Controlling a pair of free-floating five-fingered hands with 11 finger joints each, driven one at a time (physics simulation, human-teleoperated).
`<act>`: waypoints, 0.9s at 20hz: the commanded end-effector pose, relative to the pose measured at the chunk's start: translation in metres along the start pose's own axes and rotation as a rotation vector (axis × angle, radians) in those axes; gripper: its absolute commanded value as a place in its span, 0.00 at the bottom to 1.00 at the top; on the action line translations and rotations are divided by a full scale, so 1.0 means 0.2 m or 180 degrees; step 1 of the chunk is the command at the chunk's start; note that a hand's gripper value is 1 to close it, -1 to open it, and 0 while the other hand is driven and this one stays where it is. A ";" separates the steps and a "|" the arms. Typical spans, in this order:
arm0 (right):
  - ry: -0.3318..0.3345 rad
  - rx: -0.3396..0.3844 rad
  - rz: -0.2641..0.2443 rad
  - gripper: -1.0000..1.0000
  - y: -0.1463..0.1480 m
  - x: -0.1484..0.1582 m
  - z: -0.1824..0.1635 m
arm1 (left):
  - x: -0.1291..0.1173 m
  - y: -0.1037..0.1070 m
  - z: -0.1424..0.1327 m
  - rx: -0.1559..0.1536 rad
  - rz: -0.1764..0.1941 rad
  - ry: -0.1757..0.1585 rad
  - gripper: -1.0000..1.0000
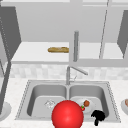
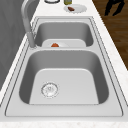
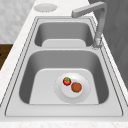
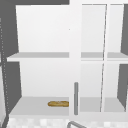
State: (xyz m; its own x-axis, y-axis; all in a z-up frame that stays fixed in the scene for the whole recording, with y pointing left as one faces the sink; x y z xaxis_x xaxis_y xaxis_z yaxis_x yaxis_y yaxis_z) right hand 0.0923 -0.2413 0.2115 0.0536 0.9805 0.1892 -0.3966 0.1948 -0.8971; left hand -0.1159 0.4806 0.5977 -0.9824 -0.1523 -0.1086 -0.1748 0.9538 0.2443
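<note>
The right hand (image 1: 98, 116) hovers in front of the counter, short of the sink (image 1: 110, 95).

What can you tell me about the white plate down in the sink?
The plate is round, white and smooth, perhaps ceramic, with a shallow raised rim. It lies flat on the floor of the sink's right basin, slightly toward the faucet side. Two foods sit on it side by side: a small red strawberry with a green top and a round brown piece of food. A black robot hand hovers out in front of the counter, not touching the plate.
</note>
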 end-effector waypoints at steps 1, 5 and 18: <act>0.0000 0.0000 0.0000 0.50 0.00 0.00 0.00 | 0.04 0.09 0.04 -0.0067 0.0011 0.0015 0.00; 0.0000 0.0000 0.0000 0.50 0.00 0.00 0.00 | 0.10 0.26 0.08 -0.0265 -0.0027 -0.0151 0.00; 0.0000 0.0000 0.0000 0.50 0.00 0.00 0.00 | 0.35 0.66 0.32 -0.0389 0.0136 -0.0181 0.00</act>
State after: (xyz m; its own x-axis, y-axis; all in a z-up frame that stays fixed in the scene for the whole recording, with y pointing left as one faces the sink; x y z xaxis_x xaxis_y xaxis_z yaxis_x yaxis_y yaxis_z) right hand 0.0923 -0.2413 0.2115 0.0536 0.9805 0.1892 -0.3966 0.1948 -0.8971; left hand -0.1926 0.5989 0.5722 -0.9820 -0.1010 -0.1594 -0.1512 0.9264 0.3449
